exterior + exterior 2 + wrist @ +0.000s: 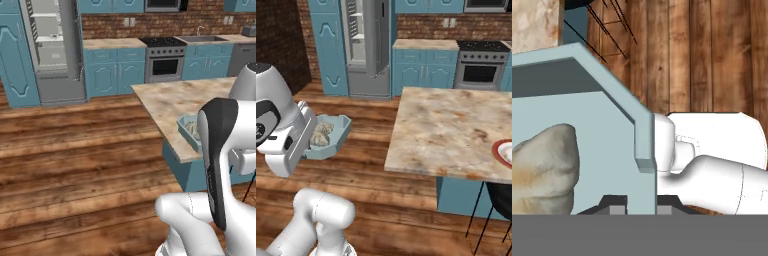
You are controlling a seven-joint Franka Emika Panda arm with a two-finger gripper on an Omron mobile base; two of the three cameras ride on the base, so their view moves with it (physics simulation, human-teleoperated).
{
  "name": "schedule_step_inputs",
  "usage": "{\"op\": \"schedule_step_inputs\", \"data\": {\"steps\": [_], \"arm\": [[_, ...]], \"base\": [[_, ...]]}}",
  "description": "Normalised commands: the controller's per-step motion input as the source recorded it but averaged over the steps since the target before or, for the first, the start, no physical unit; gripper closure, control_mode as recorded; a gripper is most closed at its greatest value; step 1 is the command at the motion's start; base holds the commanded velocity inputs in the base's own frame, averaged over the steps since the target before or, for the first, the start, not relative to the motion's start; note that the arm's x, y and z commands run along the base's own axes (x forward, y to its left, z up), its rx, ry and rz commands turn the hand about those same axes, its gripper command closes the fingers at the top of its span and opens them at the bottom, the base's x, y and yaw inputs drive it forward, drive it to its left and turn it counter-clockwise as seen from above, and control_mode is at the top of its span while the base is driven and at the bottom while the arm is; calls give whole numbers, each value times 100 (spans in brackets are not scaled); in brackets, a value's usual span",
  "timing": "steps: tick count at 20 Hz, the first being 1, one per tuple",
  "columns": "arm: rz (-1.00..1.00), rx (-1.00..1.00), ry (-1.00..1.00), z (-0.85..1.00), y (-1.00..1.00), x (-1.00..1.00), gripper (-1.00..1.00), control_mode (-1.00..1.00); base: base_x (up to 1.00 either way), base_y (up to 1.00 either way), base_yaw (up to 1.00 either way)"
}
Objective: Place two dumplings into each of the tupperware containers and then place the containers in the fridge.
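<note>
Right base view gives us the clearest look: our gripper [308, 136] is clamped on the near wall of the pale blue tupperware container [338, 134], holding it level in the air above the wooden floor [381, 150], well clear of the marble island counter [451, 132] to its right. Two dumplings [321, 134] lie inside the tray, close together against the side nearest our hand. From the hand view we see the fingertips [614, 202] pinched tight on either side of the container's [619, 145] thin wall, with one dumpling [544, 167] large and close at the left. From the left base view we catch just a corner of the same container [189, 127], peeking out from behind our arm over the edge of the counter [175, 102]. The fridge [366, 42] stands open across the floor, its pale shelves showing, flanked by teal cabinets [331, 50]. A red-rimmed plate [503, 152] sits at the far right edge of the island, and the stove [481, 65] stands against the brick back wall.
</note>
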Motion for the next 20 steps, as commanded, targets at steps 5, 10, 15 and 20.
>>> {"op": "schedule_step_inputs", "data": {"steps": [5,10,15,20], "arm": [[0,0,0,0,0,0,100,100],[0,0,0,0,0,0,100,100],[0,0,0,0,0,0,100,100],[0,0,0,0,0,0,100,100]], "base": [[83,100,0],[100,100,0],[100,100,-1],[100,99,-5]]}}
